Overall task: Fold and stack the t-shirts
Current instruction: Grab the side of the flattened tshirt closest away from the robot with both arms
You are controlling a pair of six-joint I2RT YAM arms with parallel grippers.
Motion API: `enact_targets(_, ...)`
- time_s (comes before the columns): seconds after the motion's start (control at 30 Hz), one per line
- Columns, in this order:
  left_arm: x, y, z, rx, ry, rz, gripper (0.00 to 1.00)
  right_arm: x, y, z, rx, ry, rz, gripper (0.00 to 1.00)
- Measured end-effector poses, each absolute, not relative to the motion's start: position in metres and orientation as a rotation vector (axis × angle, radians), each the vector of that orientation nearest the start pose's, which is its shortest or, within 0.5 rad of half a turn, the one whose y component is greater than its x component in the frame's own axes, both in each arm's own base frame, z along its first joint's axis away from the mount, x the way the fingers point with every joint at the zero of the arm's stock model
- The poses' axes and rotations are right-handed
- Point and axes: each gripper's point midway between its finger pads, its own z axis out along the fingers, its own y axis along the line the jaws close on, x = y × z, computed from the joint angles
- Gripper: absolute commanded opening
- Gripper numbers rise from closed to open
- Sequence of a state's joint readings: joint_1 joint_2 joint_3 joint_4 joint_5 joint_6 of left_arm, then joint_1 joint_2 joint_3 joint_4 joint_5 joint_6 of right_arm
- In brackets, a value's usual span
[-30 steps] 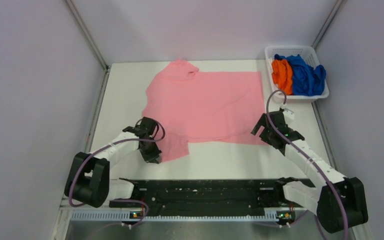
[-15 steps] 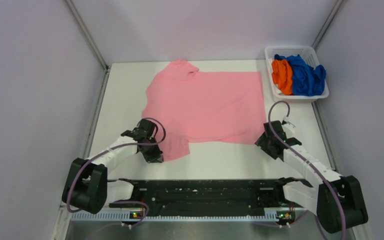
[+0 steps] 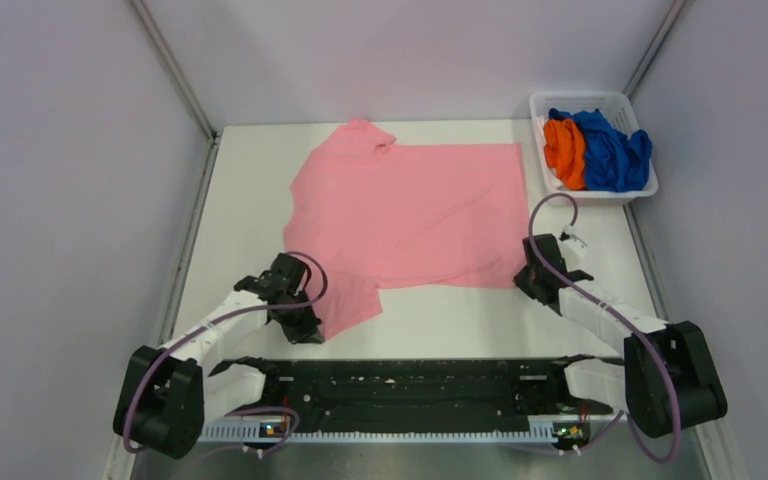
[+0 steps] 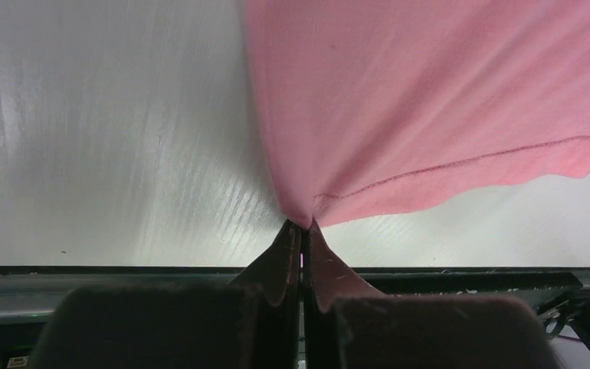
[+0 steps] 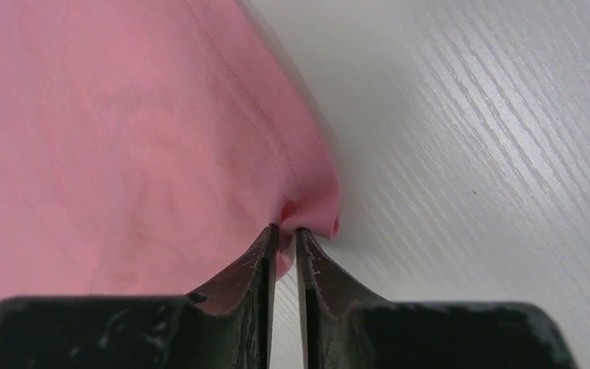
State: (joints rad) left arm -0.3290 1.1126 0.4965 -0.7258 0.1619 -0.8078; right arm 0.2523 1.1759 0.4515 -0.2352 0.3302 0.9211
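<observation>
A white table (image 3: 250, 200) is seen between pale walls, and a light pink t-shirt (image 3: 410, 210) is spread almost flat across the middle of it. A white basket (image 3: 600, 196) is set at the far right corner, and an orange t-shirt (image 3: 564, 150) and a blue t-shirt (image 3: 610, 150) are bunched up inside it. The near sleeve (image 3: 345, 300) of the pink shirt is pinched at its tip by the left gripper (image 4: 301, 229), whose jaws are pressed tight together on the cloth. The near corner of the bottom hem is clamped the same way by the right gripper (image 5: 286, 231), with a small fold of cloth squeezed between its jaws. Only a very little bit of cloth is held on each side, so it could be pulled out of the jaws if the near edge is lifted fast or tugged hard. If one corner is dropped, the fold would be left crooked. If the two sides are not moved together, the shirt could be twisted or dragged across the table instead of folded. The far sleeve (image 3: 365, 135) is a bit rumpled, and that bump could be trapped inside the fold if it is not smoothed.
</observation>
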Motion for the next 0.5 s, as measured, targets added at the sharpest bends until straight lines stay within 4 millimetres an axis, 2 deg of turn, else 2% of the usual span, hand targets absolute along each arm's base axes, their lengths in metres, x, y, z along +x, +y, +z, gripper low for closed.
enact_targets(0.03,0.135,-0.108,0.015,-0.691,2.932,-0.399,0.00,0.263,0.041,0.020,0.929,2.276,0.086,0.03)
enact_targets(0.07,0.132,-0.108,0.016,-0.695,2.934,-0.405,0.00,0.263,0.041,0.019,0.929,2.276,0.084,0.00)
enact_targets(0.2,0.122,-0.113,0.021,-0.699,2.942,-0.452,0.00,0.257,0.039,0.019,0.938,2.285,0.074,0.00)
enact_targets(0.37,0.105,-0.123,0.030,-0.682,2.949,-0.581,0.00,0.232,0.038,0.022,0.916,2.347,0.073,0.00)
enact_targets(0.5,0.107,-0.130,0.040,-0.613,2.947,-0.648,0.00,0.221,0.044,0.023,0.860,2.409,0.100,0.00)
